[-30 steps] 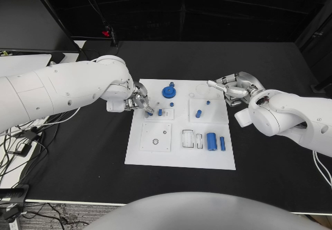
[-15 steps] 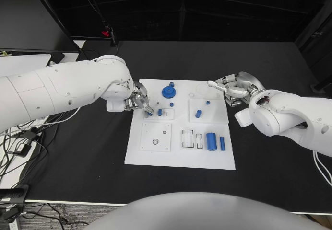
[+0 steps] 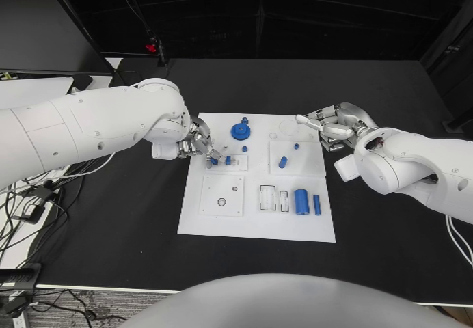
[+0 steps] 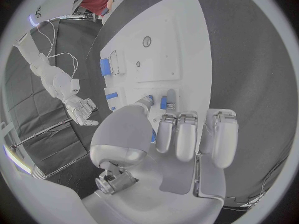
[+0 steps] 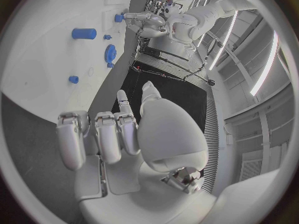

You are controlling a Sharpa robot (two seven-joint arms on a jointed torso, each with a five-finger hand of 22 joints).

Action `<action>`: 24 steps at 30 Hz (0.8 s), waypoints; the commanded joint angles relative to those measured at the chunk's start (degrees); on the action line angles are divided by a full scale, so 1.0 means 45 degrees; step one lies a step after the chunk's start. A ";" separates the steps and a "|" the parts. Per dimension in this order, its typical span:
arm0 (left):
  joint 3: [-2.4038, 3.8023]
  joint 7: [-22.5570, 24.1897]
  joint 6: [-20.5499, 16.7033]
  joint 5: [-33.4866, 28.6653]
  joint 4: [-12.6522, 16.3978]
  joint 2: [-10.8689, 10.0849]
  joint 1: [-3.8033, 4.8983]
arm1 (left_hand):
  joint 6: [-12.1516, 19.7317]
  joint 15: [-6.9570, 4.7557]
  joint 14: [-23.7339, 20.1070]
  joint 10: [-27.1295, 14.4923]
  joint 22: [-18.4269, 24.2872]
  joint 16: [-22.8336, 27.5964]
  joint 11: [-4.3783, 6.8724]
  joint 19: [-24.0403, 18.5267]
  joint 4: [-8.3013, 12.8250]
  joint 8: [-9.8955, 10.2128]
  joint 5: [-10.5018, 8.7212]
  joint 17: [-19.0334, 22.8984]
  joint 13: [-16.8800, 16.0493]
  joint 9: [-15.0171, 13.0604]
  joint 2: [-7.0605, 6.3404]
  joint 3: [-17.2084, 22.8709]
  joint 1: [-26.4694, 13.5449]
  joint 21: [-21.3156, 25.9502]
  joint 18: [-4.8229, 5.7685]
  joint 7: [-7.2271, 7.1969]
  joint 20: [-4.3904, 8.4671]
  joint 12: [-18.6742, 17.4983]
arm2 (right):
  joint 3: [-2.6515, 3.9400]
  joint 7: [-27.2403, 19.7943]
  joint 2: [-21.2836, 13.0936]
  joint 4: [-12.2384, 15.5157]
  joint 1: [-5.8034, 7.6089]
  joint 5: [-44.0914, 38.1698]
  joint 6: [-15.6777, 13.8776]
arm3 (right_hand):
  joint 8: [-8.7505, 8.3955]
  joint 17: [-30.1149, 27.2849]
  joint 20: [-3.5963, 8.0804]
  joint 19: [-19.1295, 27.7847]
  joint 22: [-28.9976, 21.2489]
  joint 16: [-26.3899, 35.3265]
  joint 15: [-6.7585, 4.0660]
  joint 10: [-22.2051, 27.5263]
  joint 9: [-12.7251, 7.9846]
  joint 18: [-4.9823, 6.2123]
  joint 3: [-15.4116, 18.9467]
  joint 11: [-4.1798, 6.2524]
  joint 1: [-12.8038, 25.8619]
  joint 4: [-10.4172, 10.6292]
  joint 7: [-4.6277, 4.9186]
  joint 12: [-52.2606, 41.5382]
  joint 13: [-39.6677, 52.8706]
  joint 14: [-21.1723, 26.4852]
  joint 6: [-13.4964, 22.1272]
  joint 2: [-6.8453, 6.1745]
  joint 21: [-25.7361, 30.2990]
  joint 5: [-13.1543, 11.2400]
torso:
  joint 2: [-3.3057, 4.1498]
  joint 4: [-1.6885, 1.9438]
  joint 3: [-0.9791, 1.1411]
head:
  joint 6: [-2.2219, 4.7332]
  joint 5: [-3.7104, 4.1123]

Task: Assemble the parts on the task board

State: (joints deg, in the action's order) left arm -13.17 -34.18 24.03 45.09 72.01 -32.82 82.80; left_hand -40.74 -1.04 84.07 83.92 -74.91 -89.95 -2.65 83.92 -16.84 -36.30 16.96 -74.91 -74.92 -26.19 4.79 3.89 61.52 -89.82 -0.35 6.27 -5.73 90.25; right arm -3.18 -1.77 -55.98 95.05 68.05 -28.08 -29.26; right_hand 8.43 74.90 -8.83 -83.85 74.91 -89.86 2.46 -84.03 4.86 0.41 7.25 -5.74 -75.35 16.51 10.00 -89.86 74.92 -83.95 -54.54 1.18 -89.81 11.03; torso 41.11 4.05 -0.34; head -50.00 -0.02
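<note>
The white task board lies mid-table. My left hand hangs over its left edge, and its fingertips pinch a small blue peg at the small square plate. A second peg stands beside it. The blue gear sits at the far side of the board, and two blue cylinders lie near its front right. My right hand hovers at the board's far right edge with its fingers curled in and nothing in them. The right wrist view shows that hand above the board.
More blue pieces stand on the right square plate. A larger square plate with a small ring lies on the board's left front. Black table surrounds the board. Cables hang off the left edge.
My left hand's fingers have shifted slightly at the small peg. The right hand and the parts stay where they were.
</note>
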 commanded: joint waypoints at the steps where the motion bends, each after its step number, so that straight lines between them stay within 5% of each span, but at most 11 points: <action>1: -0.0061 -0.0089 0.0171 0.0073 -0.0029 0.0005 -0.0085 | 0.0099 0.0047 0.1317 0.1351 -0.3354 -0.0011 -0.0038 0.1351 0.0002 -0.0032 -0.0274 -0.3354 -0.3351 0.0068 0.0016 -0.0251 -0.0238 -0.0040 0.0078 0.0034 -0.0025 -0.0056 | 0.0006 -0.0054 0.0000 0.0020 0.0016 0.0030 0.0046 | 0.0079 0.3355 0.0042 -0.1367 0.3354 -0.0031 -0.0044 -0.1326 0.0019 -0.0092 0.0083 0.0059 0.0015 0.0000 -0.0087 -0.0032 0.3351 -0.1345 0.0032 0.0106 -0.0043 0.0041 | 0.0006 -0.0006 -0.0001 | 0.0000 0.0019; 24: -0.0061 0.0594 -0.0249 0.0073 0.0008 -0.0108 -0.0085 | 0.0115 0.0059 0.1317 0.1351 -0.3354 -0.0011 -0.0048 0.1351 -0.0005 -0.0172 -0.0541 -0.3354 -0.3351 0.0026 0.0153 -0.1357 -0.1131 -0.0040 0.0078 0.0045 -0.0037 -0.0056 | 0.0006 0.0011 0.0041 -0.0045 0.0016 0.0029 0.0055 | 0.0085 0.3355 0.0044 -0.1367 0.3354 -0.0031 -0.0046 -0.1326 0.0020 -0.0092 0.0090 0.0061 0.0010 -0.0002 -0.0088 -0.0032 0.3351 -0.1345 0.0033 0.0113 -0.0043 0.0044 | 0.0006 -0.0001 0.0003 | 0.0000 0.0068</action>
State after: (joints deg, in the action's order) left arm -13.28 -32.29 23.35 44.99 72.00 -33.30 82.64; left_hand -40.55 -1.04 84.08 83.92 -74.91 -89.95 -2.65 83.92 -16.87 -37.12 14.61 -74.91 -74.92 -26.19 5.46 -1.82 56.79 -89.82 -0.35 6.49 -5.73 90.25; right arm -3.18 -1.65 -55.83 94.84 68.05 -28.08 -29.26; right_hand 8.43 74.90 -8.83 -83.85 74.90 -89.86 2.46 -84.03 4.86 0.41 7.25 -5.74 -75.41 16.51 10.00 -89.86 74.92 -83.95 -54.54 1.24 -89.81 11.03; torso 41.13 4.04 -0.33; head -50.00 0.30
